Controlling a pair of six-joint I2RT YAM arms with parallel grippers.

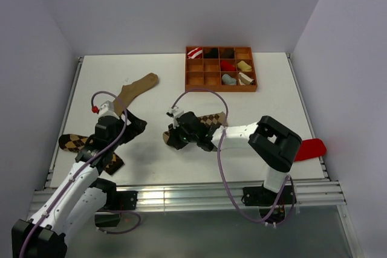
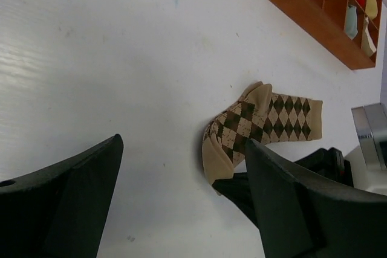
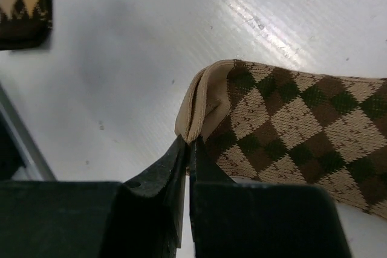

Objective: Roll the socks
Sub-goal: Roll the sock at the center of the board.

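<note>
The right hand point(image 3: 187, 149) is clenched on the tan end of the lighter argyle sock point(image 3: 290, 125); the sock lies on the bench point(image 3: 151, 40), its length running rightward from that grip; the left hand point(image 2: 183, 155) hangs released, apart, nearer the darker argyle sock point(image 1: 75, 143).

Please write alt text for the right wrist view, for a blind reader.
The right gripper is shut on the tan edge of the lighter argyle sock on the white table. A darker argyle sock shows top left.
</note>
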